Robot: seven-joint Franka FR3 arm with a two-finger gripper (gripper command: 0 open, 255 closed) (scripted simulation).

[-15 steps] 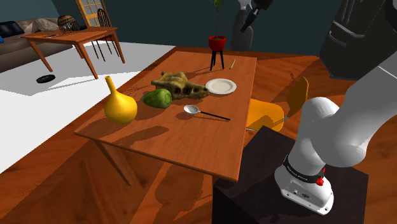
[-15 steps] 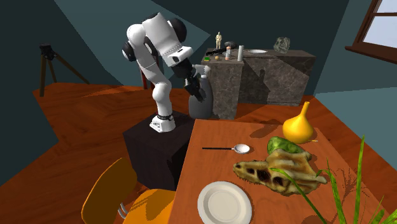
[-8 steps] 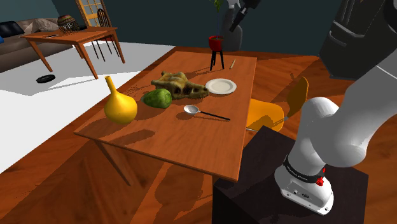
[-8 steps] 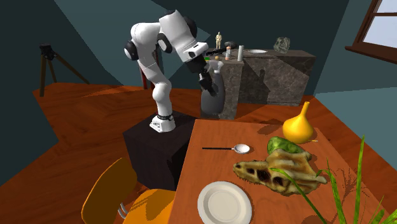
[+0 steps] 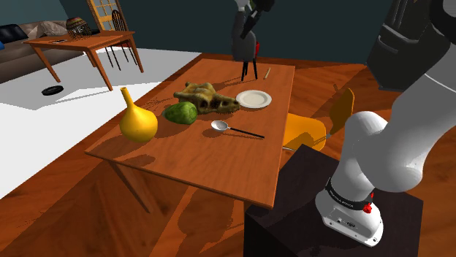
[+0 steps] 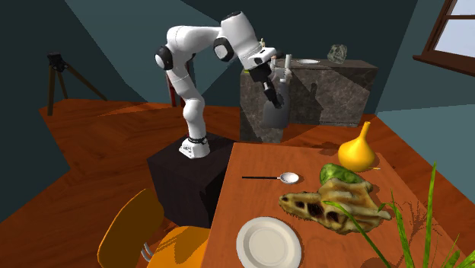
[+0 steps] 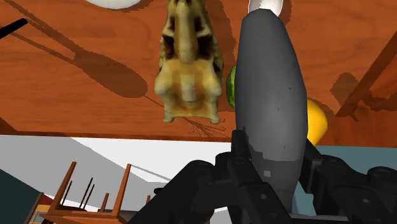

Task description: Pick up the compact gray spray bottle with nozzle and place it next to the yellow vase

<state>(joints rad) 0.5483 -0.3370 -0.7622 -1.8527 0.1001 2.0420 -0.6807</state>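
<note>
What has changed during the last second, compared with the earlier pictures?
The black gripper, clasping the grey rounded spray bottle throughout, swung toward the shoulder view's left, nearer the brown wooden table. Nothing was newly grasped or released. The yellow gourd-shaped vase, tan animal skull, round white plate and spoon stayed in place.

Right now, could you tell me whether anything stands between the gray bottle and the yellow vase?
Held aloft by the gripper, the smooth gray bottle has open air ahead; a green round lump flanks the yellow gourd-shaped vase.
</note>
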